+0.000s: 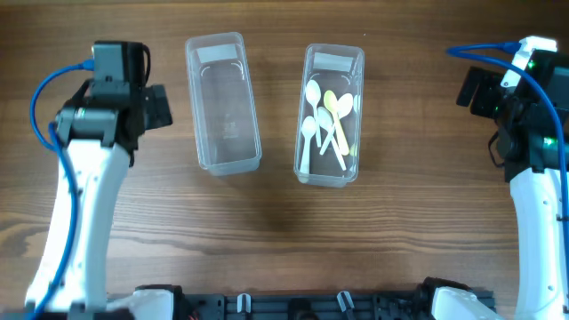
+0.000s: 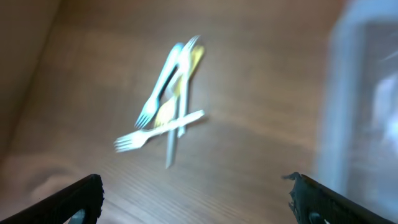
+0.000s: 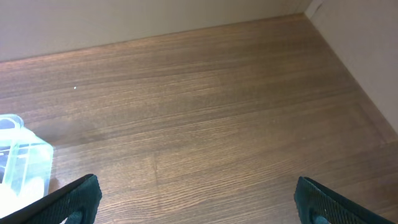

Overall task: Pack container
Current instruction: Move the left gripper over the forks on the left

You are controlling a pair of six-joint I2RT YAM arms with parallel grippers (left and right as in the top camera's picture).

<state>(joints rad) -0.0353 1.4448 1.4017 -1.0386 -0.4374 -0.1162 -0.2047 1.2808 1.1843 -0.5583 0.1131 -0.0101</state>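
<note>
Two clear plastic containers stand on the wooden table. The left container (image 1: 222,102) is empty; its blurred wall shows in the left wrist view (image 2: 364,93). The right container (image 1: 331,116) holds several white and yellow plastic spoons (image 1: 324,120); one of its corners shows in the right wrist view (image 3: 25,165). Several plastic forks (image 2: 165,106), white, blue and yellow, lie in a loose pile on the table in the left wrist view; in the overhead view my left arm hides them. My left gripper (image 2: 196,186) is open and empty above the table, short of the forks. My right gripper (image 3: 199,186) is open and empty over bare wood.
My left arm (image 1: 89,178) runs along the table's left side and my right arm (image 1: 538,204) along its right side. A pale wall (image 3: 155,18) borders the table's far edge in the right wrist view.
</note>
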